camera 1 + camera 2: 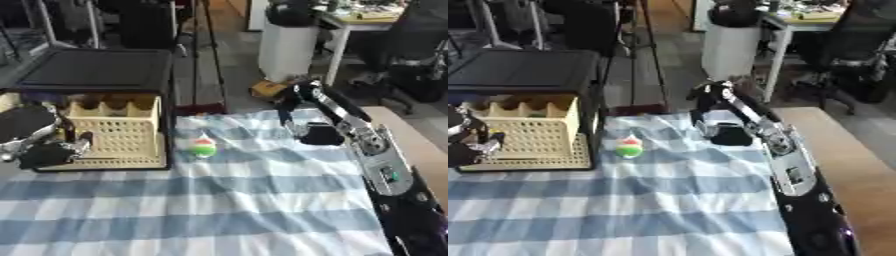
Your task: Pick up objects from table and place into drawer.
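The right hand [297, 102] hangs above the worktop's far edge with fingers pointing sideways; whether they are spread or curled cannot be told, and it holds nothing visible. The dark shape just below is part of the hand itself. The left hand [44, 150] sits at the left edge by the cream basket-like drawer [114, 132], its fingers unclear. A small green, white and red ball [203, 147] rests on the cloth just right of the drawer, with open cloth all around it.
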Robot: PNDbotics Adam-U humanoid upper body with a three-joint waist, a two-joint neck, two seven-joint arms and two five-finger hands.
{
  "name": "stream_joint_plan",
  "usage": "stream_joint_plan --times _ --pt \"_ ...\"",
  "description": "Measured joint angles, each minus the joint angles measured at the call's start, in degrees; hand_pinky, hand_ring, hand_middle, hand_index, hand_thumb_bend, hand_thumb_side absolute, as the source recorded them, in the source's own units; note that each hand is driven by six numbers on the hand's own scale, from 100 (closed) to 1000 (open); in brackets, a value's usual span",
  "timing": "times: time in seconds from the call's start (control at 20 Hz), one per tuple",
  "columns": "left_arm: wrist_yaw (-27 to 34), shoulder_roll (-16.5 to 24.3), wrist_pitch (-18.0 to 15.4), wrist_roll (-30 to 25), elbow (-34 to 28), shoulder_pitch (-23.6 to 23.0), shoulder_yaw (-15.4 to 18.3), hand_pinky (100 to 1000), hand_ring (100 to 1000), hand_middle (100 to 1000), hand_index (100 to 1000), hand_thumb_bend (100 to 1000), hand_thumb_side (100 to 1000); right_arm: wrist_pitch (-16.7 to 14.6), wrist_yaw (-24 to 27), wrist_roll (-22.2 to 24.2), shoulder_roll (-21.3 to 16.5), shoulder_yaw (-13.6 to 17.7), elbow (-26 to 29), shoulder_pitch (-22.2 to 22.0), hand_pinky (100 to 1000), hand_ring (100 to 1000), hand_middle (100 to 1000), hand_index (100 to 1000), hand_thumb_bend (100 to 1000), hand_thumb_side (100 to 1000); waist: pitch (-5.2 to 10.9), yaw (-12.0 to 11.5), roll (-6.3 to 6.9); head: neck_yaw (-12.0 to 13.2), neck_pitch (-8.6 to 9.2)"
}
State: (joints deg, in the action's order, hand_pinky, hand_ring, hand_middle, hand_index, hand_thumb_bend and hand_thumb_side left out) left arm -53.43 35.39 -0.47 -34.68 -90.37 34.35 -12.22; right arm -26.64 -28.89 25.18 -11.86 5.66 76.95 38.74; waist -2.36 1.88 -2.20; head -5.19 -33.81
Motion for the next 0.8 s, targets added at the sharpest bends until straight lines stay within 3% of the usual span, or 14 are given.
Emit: stream_joint_plan --times 0.65,0.7,0.8 --pt "2.36 0.51 0.26 -5.03 -10.85 -7.73 0.06 100 100 100 367 100 1000 0.16 -0.12 -0.20 -0.05 0.02 -0.03 -0.95 587 563 501 750 100 268 1.05 -1.49 0.15 -0.57 -0.56" --pt "2.52 0.55 0.32 -5.16 -11.92 -8.36 0.11 100 100 100 377 100 1000 0.19 -0.17 -0.23 -0.05 0.02 -0.04 -0.96 588 562 501 750 100 269 1.14 -1.64 0.23 -0.62 -0.71" --pt "2.87 0.70 0.51 -5.29 -13.38 -9.33 0.43 100 100 100 491 100 1000 0.21 -0.21 -0.25 -0.06 0.03 -0.04 -0.97 587 562 501 750 100 268 1.26 -1.82 0.32 -0.73 -0.84"
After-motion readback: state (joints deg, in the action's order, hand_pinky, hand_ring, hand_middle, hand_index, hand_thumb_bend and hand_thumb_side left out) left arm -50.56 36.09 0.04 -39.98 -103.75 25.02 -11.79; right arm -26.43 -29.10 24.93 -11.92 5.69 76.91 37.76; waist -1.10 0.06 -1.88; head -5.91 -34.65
